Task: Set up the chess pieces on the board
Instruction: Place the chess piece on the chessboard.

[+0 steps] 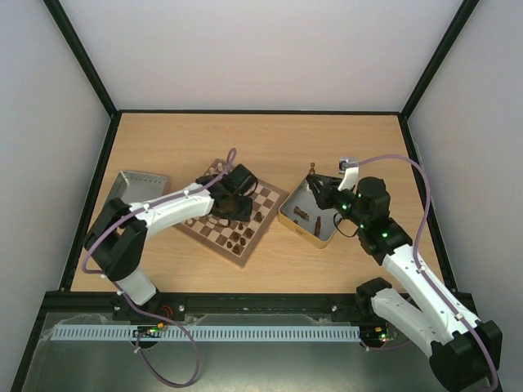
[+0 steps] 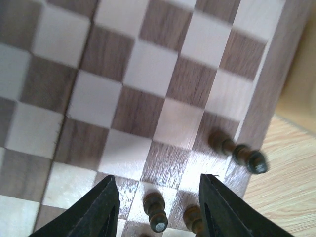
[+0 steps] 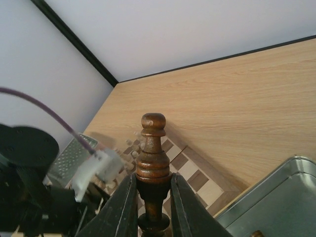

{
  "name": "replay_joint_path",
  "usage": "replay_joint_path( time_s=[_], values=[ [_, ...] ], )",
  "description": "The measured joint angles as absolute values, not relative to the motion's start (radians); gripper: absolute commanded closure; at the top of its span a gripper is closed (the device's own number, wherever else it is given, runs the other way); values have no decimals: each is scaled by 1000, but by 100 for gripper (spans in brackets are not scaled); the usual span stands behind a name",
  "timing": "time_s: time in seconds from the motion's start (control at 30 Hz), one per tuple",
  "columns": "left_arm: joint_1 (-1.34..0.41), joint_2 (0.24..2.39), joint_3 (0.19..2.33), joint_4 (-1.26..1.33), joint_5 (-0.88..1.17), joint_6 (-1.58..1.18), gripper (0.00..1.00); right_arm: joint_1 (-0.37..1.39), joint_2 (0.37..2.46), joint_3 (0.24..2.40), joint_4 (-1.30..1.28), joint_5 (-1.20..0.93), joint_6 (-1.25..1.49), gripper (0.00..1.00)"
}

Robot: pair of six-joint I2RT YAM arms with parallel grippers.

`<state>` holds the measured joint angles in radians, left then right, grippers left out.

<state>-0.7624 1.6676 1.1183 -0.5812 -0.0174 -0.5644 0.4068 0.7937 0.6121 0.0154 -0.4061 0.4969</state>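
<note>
The board point(image 1: 214, 232) lies tilted at the table's middle, with pale pieces point(image 1: 216, 170) at its far corner and dark pieces point(image 1: 242, 238) along its near edge. My left gripper point(image 1: 232, 202) hovers low over it, open and empty. In the left wrist view point(image 2: 158, 180) a dark pawn point(image 2: 155, 211) stands between the fingers, another point(image 2: 193, 220) is beside it, and one dark piece point(image 2: 240, 152) stands upright near the rim. My right gripper point(image 3: 153, 180) is shut on a tall dark brown piece point(image 3: 153, 150), held upright above the tin point(image 1: 288, 214); the piece's top also shows in the top view point(image 1: 312, 168).
The metal tin holds a few dark pieces point(image 1: 303, 215) and sits just right of the board; its wall shows in the right wrist view point(image 3: 276, 197). A grey tray point(image 1: 139, 186) lies left of the board. Black frame posts and pale walls enclose the table.
</note>
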Motion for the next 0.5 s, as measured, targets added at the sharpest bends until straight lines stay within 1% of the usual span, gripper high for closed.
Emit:
replay_joint_path(
  time_s=[0.13, 0.27, 0.37, 0.5],
  values=[
    [-714, 1593, 1138, -548, -17, -577, 44, 407, 826, 612, 47, -482, 497, 85],
    [-662, 1468, 1140, -440, 37, -599, 35, 407, 886, 612, 105, -601, 501, 85],
    [-646, 1387, 1134, -317, 128, -625, 29, 408, 934, 612, 149, -694, 505, 85],
    [-633, 1343, 1119, -158, 316, -673, 27, 432, 993, 627, 181, -789, 499, 84]
  ],
)
